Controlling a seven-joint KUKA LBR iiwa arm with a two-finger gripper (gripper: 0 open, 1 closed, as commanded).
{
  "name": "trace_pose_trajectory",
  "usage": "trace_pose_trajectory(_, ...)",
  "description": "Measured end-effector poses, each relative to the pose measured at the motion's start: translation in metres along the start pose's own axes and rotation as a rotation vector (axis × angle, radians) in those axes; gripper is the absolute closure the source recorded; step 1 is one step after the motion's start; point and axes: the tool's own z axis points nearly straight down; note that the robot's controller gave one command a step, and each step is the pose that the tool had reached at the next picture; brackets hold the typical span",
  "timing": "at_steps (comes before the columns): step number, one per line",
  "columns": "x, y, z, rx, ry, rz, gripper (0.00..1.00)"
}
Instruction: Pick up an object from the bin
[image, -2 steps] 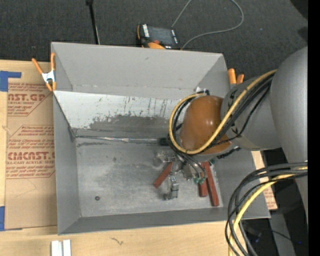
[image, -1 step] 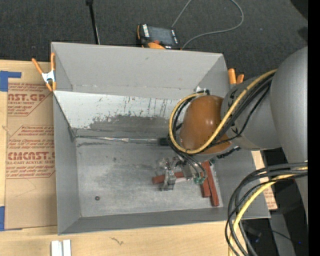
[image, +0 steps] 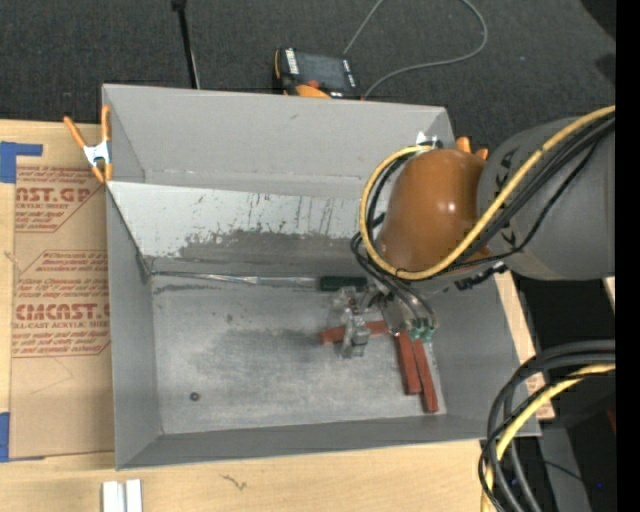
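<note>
- The grey metal bin (image: 240, 375) has a floor that is mostly bare, and its few contents lie right of centre.
- The arm (image: 560, 200) enters from the right, with its orange cover (image: 430, 210) above the bin's right half.
- The gripper (image: 352, 335) is low over the floor, right of centre.
- A small red piece (image: 329, 338) lies flat directly under the gripper tip, and red shows on either side of the tip.
- Grip state cannot be told: the view does not show how wide the gripper stands, nor whether it has hold of the red piece.
- A reddish-brown bar (image: 420, 375) lies just right of the gripper, angled toward the near right corner.
- A dark green object (image: 334, 284) rests at the foot of the back wall, behind the gripper.
</note>
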Motion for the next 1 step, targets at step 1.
trace_pose_trajectory(1,-0.0009,0.0005,-0.0135,-0.001,0.005,0.0,1.0)
